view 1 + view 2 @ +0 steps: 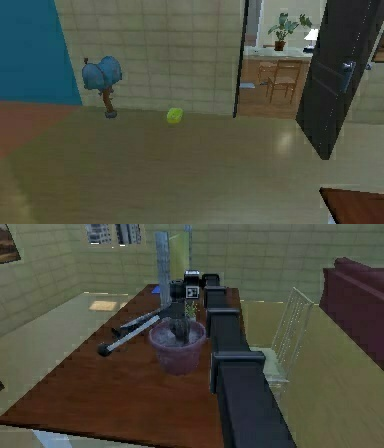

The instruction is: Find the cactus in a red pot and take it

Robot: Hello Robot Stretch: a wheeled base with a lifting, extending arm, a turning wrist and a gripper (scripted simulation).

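A dull red round pot (178, 352) stands on the dark wooden table (90, 389) in the arm side view, with a small greenish spiky plant (181, 327) rising from it. My arm (235, 374) reaches out along the table's right side to the pot. The gripper (174, 312) is just at the plant's top, below the white marker squares (183, 291). Whether it touches the plant cannot be made out, and I cannot tell whether it holds anything.
My gripper's long grey fingers reach out left of the pot, with a tall glass vase (171, 259) behind it. A wire chair (288, 324) and dark red sofa (355, 294) are right. Ahead are a green block (174, 116), a blue figure on a stand (103, 78) and an open dark door (340, 80).
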